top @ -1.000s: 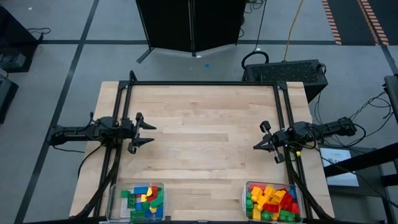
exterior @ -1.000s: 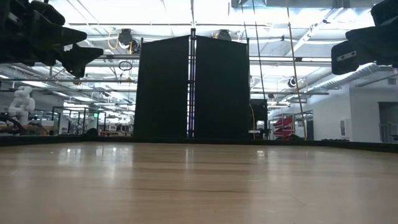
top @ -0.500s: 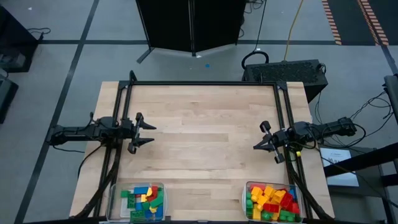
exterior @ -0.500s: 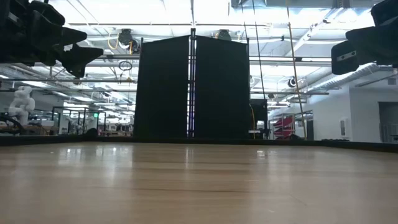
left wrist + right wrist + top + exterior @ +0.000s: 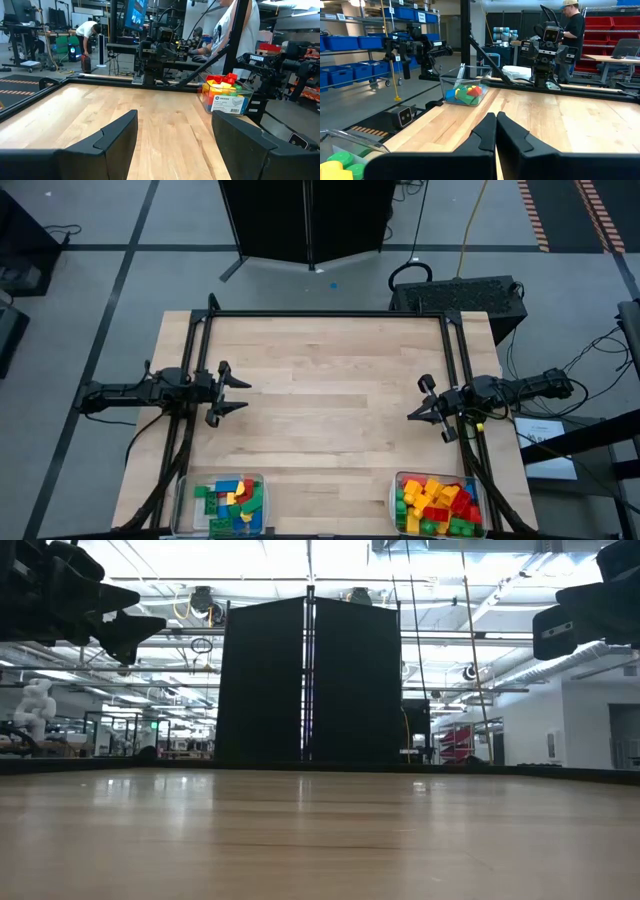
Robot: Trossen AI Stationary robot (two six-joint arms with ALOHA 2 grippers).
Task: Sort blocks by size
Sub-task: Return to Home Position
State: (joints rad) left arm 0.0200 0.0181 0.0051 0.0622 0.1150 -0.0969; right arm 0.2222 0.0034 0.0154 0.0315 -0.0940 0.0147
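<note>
The blocks lie in two clear bins at the table's near edge. The near-left bin (image 5: pixel 228 505) holds mostly green, blue and yellow blocks (image 5: pixel 465 93). The near-right bin (image 5: pixel 438 505) holds mostly yellow, red and green blocks (image 5: pixel 224 86). My left gripper (image 5: pixel 240 395) hovers level at the table's left side, open and empty, pointing toward the right side. My right gripper (image 5: pixel 412 416) hovers level at the right side, shut on nothing, pointing toward the left side. Both stand well above the wood and far from the bins.
A black frame rail (image 5: pixel 325 313) runs along the far edge and down both sides of the wooden table (image 5: pixel 330 400). A black panel (image 5: pixel 310 680) stands beyond the far edge. People (image 5: pixel 572 30) are in the room behind.
</note>
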